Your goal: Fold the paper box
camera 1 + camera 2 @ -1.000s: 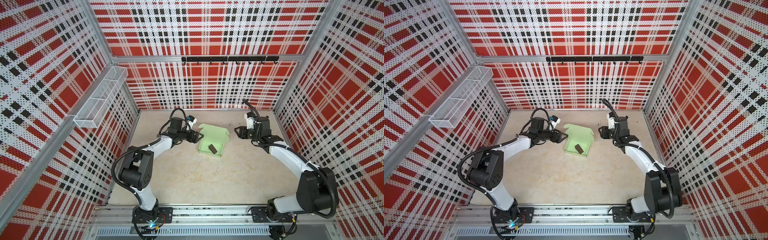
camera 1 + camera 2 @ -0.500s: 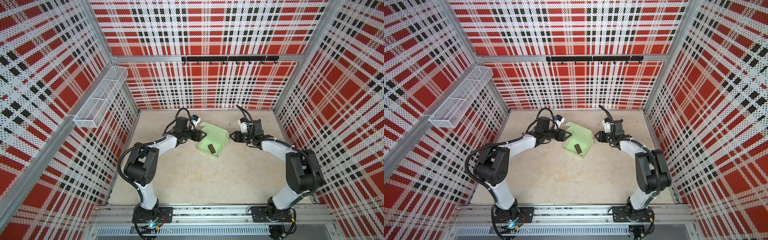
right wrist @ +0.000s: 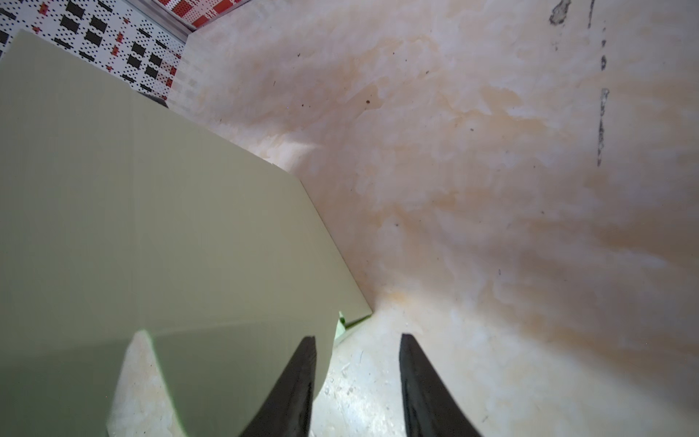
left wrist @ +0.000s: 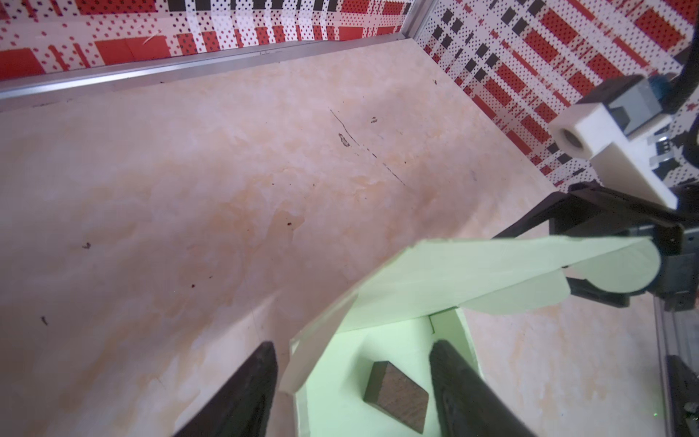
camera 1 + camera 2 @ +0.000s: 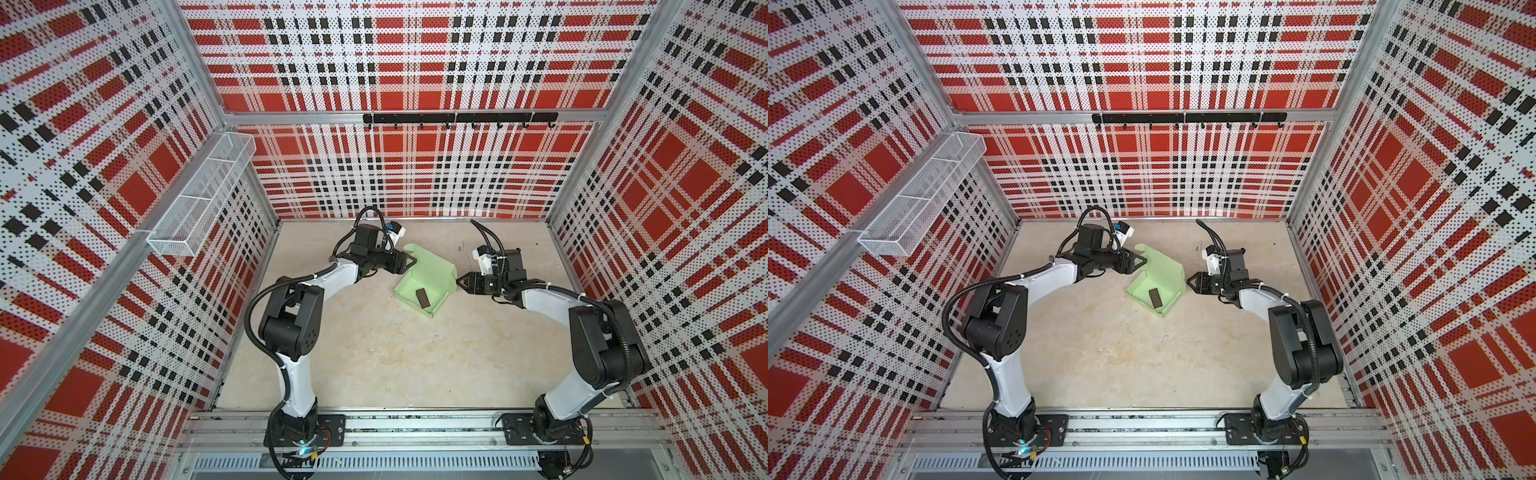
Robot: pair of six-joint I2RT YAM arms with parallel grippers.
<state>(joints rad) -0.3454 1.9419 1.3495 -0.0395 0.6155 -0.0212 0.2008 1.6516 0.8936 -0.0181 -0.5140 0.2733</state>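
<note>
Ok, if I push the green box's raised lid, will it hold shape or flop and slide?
Probably floppy: the paper box has a lid with a card-thin edge in the left wrist view, so it should bend before resisting. Likely light, so a push may slide the box across the table. The dark block inside could anchor it slightly, or shift.

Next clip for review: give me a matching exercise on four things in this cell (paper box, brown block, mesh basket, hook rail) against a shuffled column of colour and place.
Things:
1. paper box
2. brown block
3. mesh basket
4. hook rail

Colour and place:
a. black, running across the back wall
b. pale mint green, lid raised, on the tabletop
c. white, mounted high on the left side wall
d. dark, lying inside the box

Pairs: 1-b; 2-d; 3-c; 4-a
</note>
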